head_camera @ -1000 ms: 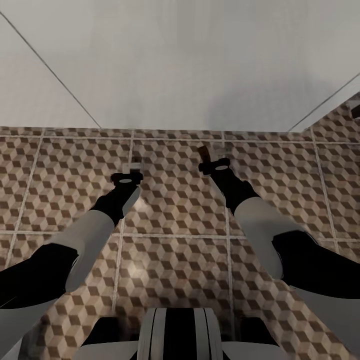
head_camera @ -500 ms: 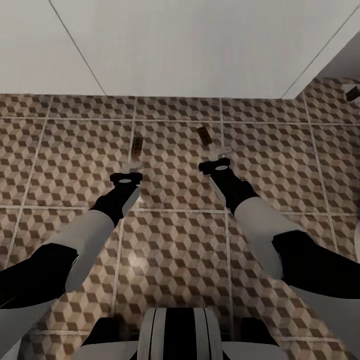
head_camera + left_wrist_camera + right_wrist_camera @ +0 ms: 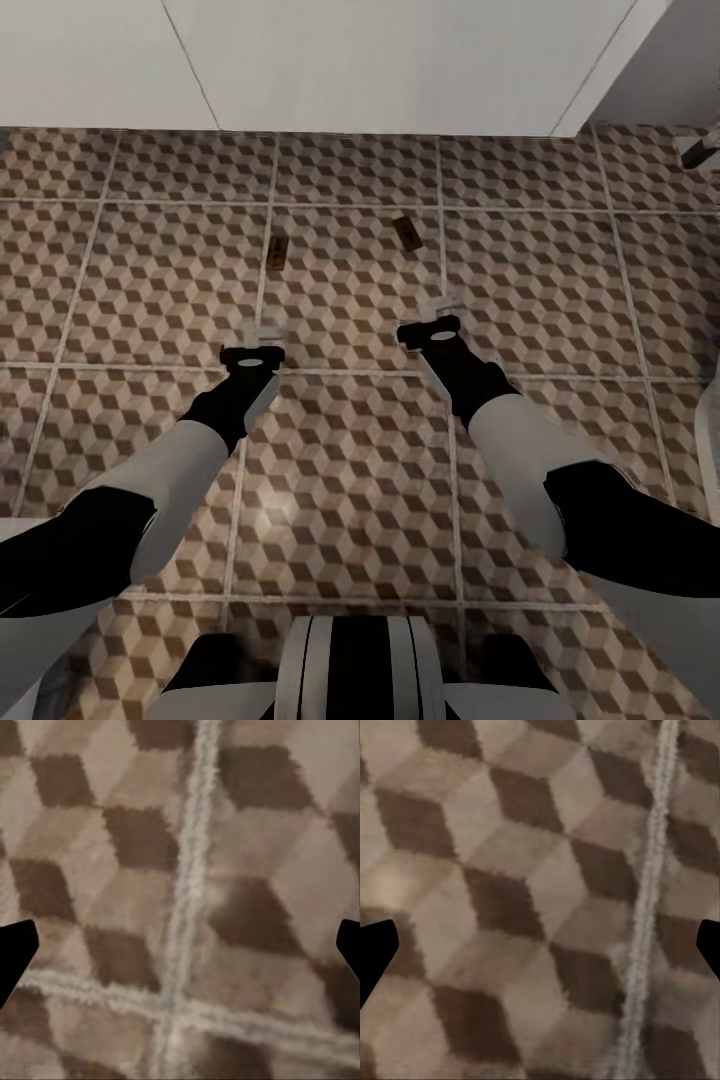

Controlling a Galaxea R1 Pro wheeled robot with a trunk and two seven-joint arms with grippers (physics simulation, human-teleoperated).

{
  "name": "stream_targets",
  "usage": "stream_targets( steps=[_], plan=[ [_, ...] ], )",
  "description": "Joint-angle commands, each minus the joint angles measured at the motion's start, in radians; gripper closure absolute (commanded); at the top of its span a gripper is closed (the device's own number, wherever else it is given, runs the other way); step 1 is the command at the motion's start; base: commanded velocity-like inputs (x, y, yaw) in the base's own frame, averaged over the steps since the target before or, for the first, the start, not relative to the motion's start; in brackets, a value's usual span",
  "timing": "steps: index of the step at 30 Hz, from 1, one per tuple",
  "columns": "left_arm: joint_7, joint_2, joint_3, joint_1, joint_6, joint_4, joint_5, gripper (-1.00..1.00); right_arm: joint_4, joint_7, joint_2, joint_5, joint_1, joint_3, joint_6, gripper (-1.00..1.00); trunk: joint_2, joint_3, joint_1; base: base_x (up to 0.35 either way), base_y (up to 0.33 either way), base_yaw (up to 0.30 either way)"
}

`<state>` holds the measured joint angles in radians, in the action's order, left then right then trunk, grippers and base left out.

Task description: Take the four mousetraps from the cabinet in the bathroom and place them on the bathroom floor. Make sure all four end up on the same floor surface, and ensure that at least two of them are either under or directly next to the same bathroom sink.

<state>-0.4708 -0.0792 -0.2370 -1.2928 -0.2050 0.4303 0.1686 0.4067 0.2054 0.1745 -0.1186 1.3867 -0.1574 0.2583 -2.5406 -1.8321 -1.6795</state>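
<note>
Two mousetraps [image 3: 278,251] [image 3: 406,232] lie on the floor [image 3: 150,290] near the white cabinet [image 3: 380,60], now well ahead of both grippers [image 3: 266,335] [image 3: 441,305], which were just behind them a second ago. Both grippers are wide and empty, so these seem placed.

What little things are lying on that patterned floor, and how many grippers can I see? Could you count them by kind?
Mousetraps on the bathroom floor: 2 (one, another)
Grippers: 2 (left gripper, right gripper)
Total: 4
</note>
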Motion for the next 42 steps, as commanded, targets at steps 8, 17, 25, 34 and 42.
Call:
stream_targets(
  steps=[8,17,25,34,42],
  plan=[
    [-0.008,0.001,-0.008,0.0,-0.005,0.002,0.009,-1.0,0.001,0.003,0.0,-0.01,0.0,-0.004,0.009,-1.0,0.0,0.0,0.001,-0.334,0.0,0.0],
    [-0.008,0.001,-0.008,0.0,-0.005,0.002,0.009,-1.0,0.001,0.003,0.0,-0.01,0.0,-0.004,0.01,-1.0,0.0,0.0,0.001,-0.335,0.0,0.0],
    [-0.008,0.001,-0.008,0.0,-0.005,0.001,0.009,-1.0,0.001,0.003,0.0,-0.01,0.0,-0.004,0.009,-1.0,0.0,0.0,0.001,-0.335,0.0,0.0],
    [-0.007,0.0,-0.008,0.0,-0.006,0.002,0.01,-1.0,0.001,0.003,0.0,-0.011,0.0,-0.003,0.009,-1.0,0.0,0.0,0.001,-0.303,0.0,0.0],
    [-0.007,-0.002,-0.009,0.0,-0.009,0.002,0.011,-1.0,-0.002,0.004,0.0,-0.012,0.0,-0.002,0.009,-1.0,0.0,0.0,0.001,-0.081,0.0,0.0]
  ],
)
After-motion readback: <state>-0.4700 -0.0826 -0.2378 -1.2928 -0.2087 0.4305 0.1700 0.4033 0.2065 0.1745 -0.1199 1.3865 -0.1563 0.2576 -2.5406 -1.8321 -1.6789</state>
